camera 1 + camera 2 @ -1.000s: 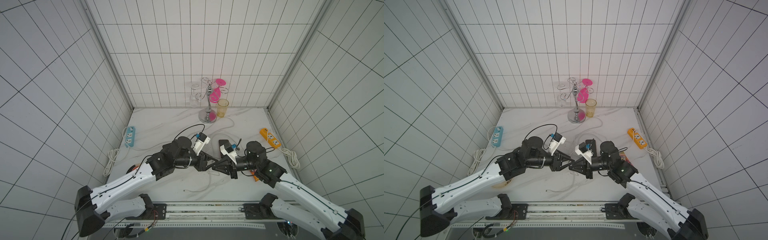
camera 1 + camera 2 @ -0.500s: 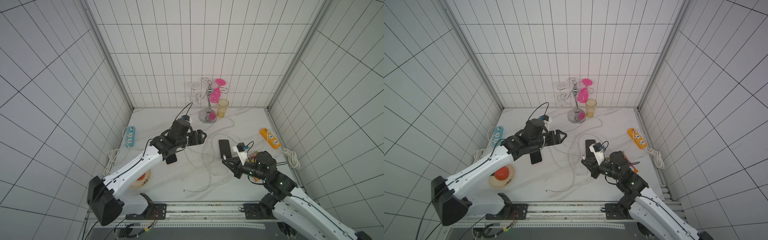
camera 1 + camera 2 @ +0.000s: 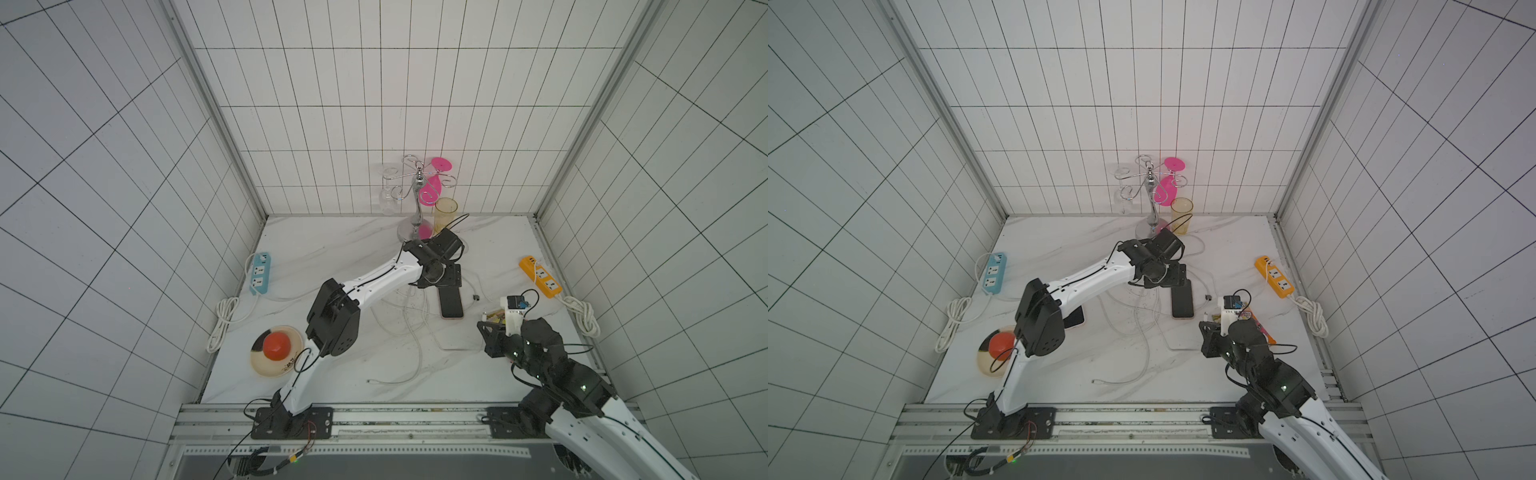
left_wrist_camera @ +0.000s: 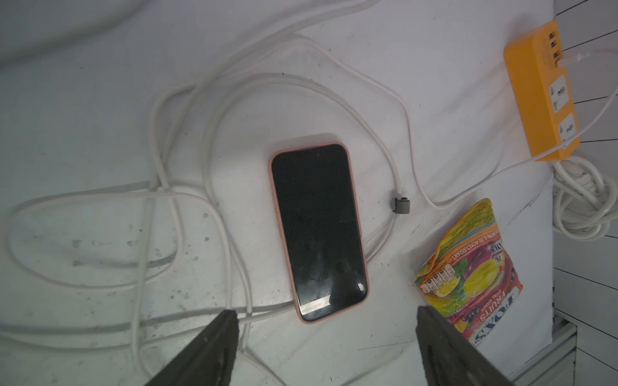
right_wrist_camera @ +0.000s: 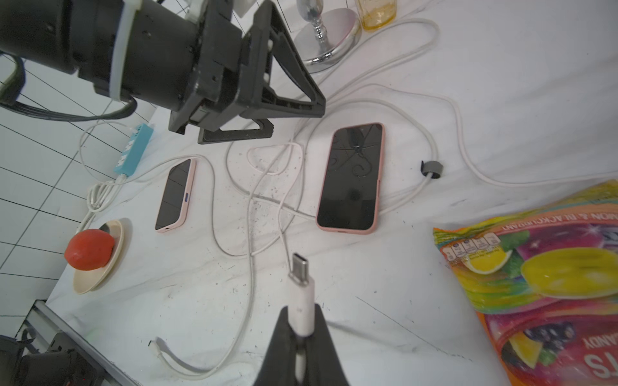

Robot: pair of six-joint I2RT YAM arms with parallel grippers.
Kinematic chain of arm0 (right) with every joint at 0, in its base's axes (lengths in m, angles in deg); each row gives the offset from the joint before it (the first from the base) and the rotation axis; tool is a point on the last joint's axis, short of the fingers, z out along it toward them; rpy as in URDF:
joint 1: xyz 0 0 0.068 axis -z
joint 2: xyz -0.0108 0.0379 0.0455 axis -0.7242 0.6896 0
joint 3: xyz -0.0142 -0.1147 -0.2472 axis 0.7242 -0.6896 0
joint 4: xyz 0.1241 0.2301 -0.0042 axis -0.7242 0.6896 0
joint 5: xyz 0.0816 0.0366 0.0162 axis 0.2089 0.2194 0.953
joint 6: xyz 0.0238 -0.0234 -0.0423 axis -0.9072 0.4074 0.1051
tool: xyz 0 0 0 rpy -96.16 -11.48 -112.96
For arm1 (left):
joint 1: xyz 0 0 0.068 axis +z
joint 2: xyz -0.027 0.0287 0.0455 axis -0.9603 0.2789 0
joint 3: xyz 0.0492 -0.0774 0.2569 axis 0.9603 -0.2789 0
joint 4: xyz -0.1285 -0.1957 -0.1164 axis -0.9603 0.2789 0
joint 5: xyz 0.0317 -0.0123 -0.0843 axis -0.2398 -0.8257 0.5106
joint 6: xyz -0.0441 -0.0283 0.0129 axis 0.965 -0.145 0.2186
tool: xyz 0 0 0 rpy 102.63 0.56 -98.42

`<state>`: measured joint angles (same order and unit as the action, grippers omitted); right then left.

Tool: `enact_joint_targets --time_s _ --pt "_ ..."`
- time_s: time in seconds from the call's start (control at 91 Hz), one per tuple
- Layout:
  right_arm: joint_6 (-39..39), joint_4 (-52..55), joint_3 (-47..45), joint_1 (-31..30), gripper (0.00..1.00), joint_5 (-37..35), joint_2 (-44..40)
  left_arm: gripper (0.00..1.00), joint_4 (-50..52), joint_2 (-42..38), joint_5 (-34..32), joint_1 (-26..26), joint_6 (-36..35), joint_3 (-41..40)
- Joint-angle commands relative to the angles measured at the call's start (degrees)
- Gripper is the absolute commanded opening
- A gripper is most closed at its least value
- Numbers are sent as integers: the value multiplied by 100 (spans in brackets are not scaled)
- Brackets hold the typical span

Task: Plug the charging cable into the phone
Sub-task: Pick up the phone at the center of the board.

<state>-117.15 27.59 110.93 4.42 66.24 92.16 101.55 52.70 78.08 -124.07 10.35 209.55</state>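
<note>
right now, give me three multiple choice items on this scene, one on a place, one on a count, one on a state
1. Where does the tomato lie?
A. on the plate
B. under the plate
C. beside the plate, apart from it

2. How many phones lie on the table?
A. one
B. two
C. four

3. What state is the right end effector in?
A. open, empty
B. shut on the plug
C. shut, empty

Key:
1 A, both top views show the tomato sitting on the plate.
2 B, the right wrist view shows two pink-cased phones flat on the table.
3 B, the right wrist view shows it pinching the white plug.
</note>
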Motion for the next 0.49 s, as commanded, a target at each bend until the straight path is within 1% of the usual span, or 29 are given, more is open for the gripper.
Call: enact_joint_targets --time_s 0.0,0.099,0.176,0.33,0.407,0.484 --pt "-145 306 162 40 0 -269 -66 88 566 431 -159 -94 245 592" --pt "-115 308 184 40 0 -273 -96 89 723 755 -324 -173 364 793" --pt "-58 307 202 40 0 -244 -82 89 716 886 -390 -206 496 800" --pt "4 300 214 40 0 -200 -54 93 685 1036 -547 -262 666 872" --pt "20 275 197 40 0 -153 -51 95 721 1159 -621 -294 705 1056" --pt "16 247 172 40 0 -93 -57 96 775 1309 -656 -333 735 1288"
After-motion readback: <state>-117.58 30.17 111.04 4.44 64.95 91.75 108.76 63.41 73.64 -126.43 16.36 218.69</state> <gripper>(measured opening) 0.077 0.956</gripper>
